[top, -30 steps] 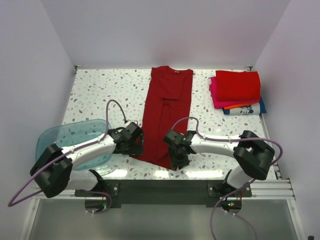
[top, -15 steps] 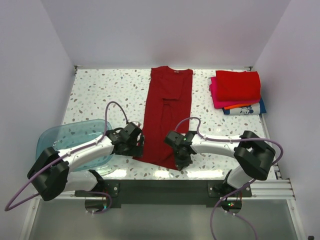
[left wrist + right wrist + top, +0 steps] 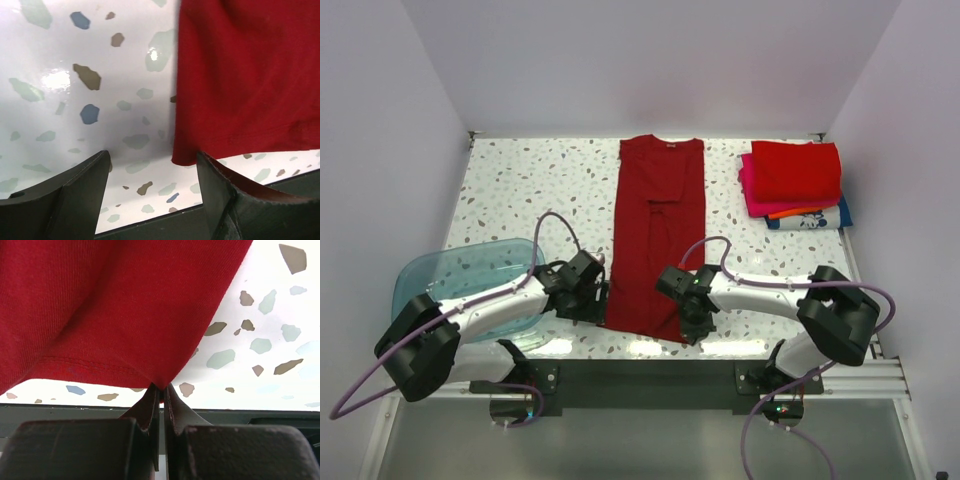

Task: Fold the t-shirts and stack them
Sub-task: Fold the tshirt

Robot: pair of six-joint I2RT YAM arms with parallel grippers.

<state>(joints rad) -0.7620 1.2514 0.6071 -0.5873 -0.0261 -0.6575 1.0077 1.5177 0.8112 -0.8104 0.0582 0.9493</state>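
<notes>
Your left gripper (image 3: 151,159) stands wide open and holds nothing; the near-left hem corner of the dark red shirt (image 3: 655,220) lies between its fingers. Your right gripper (image 3: 161,389) is pinched closed on the shirt's near-right hem corner, at the worktop's (image 3: 530,190) near edge. The shirt lies as a long strip down the middle, collar at the far edge. The folded stack (image 3: 795,182) sits in the far-right corner, the tub (image 3: 445,275) at the near-left corner.
</notes>
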